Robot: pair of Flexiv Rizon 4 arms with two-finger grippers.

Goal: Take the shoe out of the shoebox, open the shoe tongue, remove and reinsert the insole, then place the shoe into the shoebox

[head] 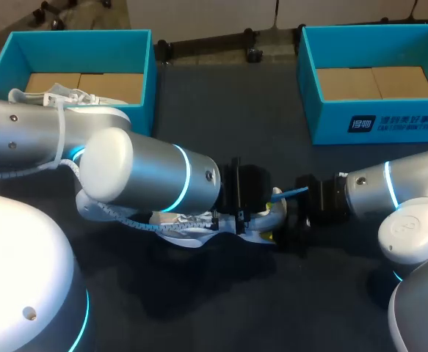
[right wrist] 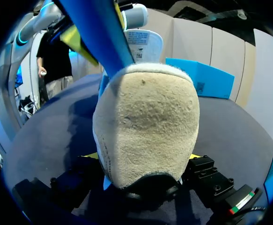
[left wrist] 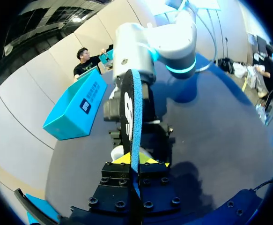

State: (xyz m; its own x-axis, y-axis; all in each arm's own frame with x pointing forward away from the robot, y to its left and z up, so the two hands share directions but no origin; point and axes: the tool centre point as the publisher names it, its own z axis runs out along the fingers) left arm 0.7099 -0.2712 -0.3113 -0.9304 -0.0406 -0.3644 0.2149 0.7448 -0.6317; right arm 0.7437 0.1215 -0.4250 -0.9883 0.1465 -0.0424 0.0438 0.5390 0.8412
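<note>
A white shoe (head: 188, 224) lies on the dark table at mid front, its beige heel (right wrist: 145, 122) facing my right arm. The right gripper (right wrist: 143, 157) has a yellow tip against each side of that heel, shut on the shoe (head: 278, 226). A blue insole (left wrist: 132, 112) stands up out of the shoe, edge-on to the left wrist camera. My left gripper (left wrist: 134, 159) is shut on its lower end, just above the shoe (left wrist: 117, 151). From overhead the insole (head: 291, 193) pokes out between the two grippers, with the left gripper (head: 274, 194) over the shoe.
A teal shoebox (head: 144, 81) at the back left holds another white shoe (head: 59, 97). A second teal shoebox (head: 368, 125) stands at the back right with only its cardboard floor showing. My left arm (head: 147, 176) covers much of the shoe.
</note>
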